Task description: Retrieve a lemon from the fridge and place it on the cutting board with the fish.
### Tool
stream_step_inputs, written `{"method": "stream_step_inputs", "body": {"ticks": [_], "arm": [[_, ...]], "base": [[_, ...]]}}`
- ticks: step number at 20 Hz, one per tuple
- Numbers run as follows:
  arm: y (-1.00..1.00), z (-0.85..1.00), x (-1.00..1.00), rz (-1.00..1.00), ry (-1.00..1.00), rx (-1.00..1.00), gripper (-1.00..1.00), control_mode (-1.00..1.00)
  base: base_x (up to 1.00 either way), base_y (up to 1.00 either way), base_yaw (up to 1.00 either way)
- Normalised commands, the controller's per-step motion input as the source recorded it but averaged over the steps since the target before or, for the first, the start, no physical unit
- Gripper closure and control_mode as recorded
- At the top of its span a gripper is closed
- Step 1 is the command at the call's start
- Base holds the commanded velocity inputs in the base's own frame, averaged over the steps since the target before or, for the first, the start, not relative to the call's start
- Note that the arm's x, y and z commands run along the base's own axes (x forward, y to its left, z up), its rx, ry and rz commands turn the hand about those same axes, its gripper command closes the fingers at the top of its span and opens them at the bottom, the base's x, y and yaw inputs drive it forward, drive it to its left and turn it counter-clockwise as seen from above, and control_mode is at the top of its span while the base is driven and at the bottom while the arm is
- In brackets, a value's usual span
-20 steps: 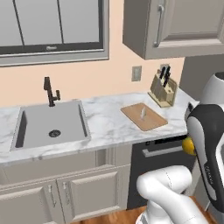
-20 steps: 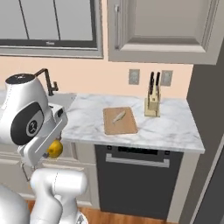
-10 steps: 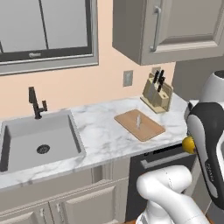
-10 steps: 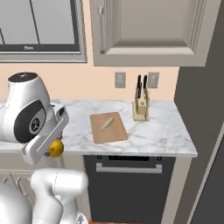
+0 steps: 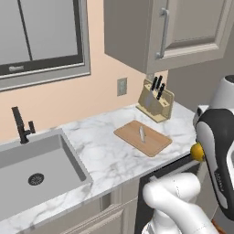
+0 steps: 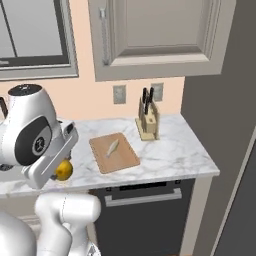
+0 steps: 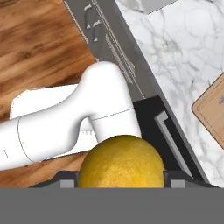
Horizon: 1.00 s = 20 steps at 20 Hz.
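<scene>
My gripper (image 7: 121,177) is shut on the lemon (image 7: 121,162), a yellow round fruit held low in front of the counter's edge. The lemon (image 5: 197,152) peeks out beside my forearm, and from the other side the lemon (image 6: 63,170) hangs under my hand. The light-brown cutting board (image 5: 153,142) lies on the marble counter with the small pale fish (image 5: 141,133) on its middle. The board (image 6: 120,159) and fish (image 6: 112,147) sit to the right of the gripper (image 6: 62,167) and beyond it. A corner of the board (image 7: 214,109) shows at the hand view's right edge. The fridge's grey side (image 6: 225,100) rises at the right.
A wooden knife block (image 5: 155,100) stands against the wall behind the board. The sink (image 5: 32,169) and its black faucet (image 5: 20,125) lie to the left. A dark oven front with a pale handle (image 6: 142,197) sits under the counter. Wall cupboards (image 5: 183,27) hang overhead.
The base has turned to the right and moved closer to the counter, so the sink slid left and the board and knife block came nearer. The gripper kept hold of the lemon.
</scene>
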Motion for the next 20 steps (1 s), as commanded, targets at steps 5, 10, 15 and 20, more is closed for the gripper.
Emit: {"method": "stream_step_inputs", "body": {"ticks": [5, 10, 15, 20], "arm": [[0.04, -0.10, 0.12, -0.09, 0.00, 0.00, 1.00, -1.00], [0.00, -0.32, 0.37, -0.25, -0.04, 0.00, 1.00, -1.00], [-0.06, -0.45, 0.81, -0.23, -0.02, 0.00, 1.00, -1.00], [-0.38, -0.41, 1.00, -0.07, 0.00, 0.00, 1.00, -1.00]], "base": [[0.21, 0.21, -0.15], [0.00, 0.00, 0.00], [0.00, 0.00, 0.00], [0.00, 0.00, 0.00]]}}
